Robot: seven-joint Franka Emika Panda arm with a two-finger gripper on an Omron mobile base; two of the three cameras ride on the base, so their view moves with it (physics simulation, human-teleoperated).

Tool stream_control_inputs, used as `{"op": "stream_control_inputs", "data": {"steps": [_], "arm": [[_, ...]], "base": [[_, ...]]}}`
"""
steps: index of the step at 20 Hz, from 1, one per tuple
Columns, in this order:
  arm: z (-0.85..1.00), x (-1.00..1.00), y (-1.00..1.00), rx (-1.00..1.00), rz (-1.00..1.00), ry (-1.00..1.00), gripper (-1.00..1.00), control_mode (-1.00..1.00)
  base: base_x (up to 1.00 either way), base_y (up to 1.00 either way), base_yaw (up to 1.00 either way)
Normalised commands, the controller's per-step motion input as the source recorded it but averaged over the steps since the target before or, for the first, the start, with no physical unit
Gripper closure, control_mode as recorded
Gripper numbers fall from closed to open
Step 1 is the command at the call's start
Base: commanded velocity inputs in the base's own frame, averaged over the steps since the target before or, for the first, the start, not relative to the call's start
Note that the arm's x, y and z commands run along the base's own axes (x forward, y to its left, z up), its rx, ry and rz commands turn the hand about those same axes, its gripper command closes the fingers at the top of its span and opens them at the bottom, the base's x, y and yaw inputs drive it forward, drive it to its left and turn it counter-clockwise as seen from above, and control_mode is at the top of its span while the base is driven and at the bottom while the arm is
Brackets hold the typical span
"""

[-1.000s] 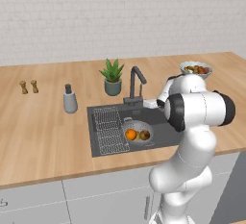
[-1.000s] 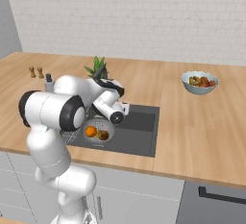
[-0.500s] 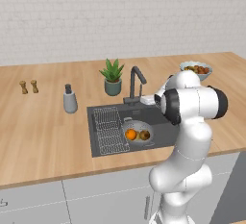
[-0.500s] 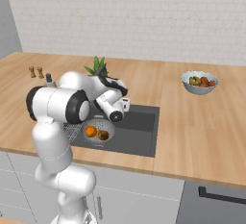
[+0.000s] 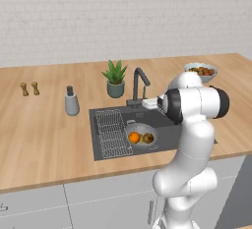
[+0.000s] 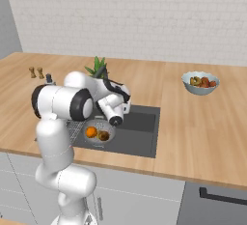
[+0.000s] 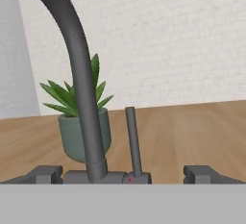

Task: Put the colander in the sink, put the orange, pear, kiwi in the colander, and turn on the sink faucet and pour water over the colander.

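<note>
On the wooden desk (image 5: 44,125), starting at the far left of the left base view, we list two small brown shakers (image 5: 29,89) standing side by side. Next to the right stands a grey dispenser bottle (image 5: 72,102), near the left rear corner of the sink (image 5: 106,152).

The sink is a dark recessed basin. Its left part carries a wire rack (image 5: 112,133); just right of the rack sits the colander (image 5: 141,135), upright on the basin floor. Inside the colander we count the orange (image 5: 134,137) on the left and the kiwi (image 5: 147,137) on the right. We make out the pear between them.

Behind the sink we note a potted plant (image 5: 115,79) in a dark green pot, and just right of it the sink faucet (image 5: 140,83), a dark gooseneck. In the hand view the faucet's neck (image 7: 80,74) rises close ahead, its thin lever (image 7: 132,141) upright just to the right of the neck, the plant behind.

The claw (image 7: 123,174) hangs level with the faucet's base, its fingers (image 7: 202,174) spread wide to either side of neck and lever, touching neither and holding nothing.

At the far right of the desk, well apart from the sink, we enter a pale blue bowl (image 5: 200,71) of mixed fruit.
</note>
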Motion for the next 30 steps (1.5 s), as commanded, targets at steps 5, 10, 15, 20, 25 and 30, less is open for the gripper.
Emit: {"op": "stream_control_inputs", "data": {"steps": [5,10,15,20,25,30], "arm": [[0.0,0.13,0.0,0.0,-0.08,0.0,-1.0,-1.0],[0.0,0.08,0.0,0.0,-0.07,0.0,-1.0,-1.0],[0.0,0.2,0.0,0.0,-0.06,0.0,-1.0,-1.0],[0.0,0.23,0.0,0.0,-0.01,0.0,-1.0,-1.0],[0.0,0.3,0.0,0.0,0.0,0.0,-1.0,-1.0],[0.0,0.31,-0.02,0.0,0.0,0.0,-1.0,-1.0]], "base": [[0.0,0.0,0.0],[0.0,0.0,0.0],[0.0,0.0,0.0],[0.0,0.0,0.0],[0.0,0.0,0.0],[0.0,0.0,0.0]]}}
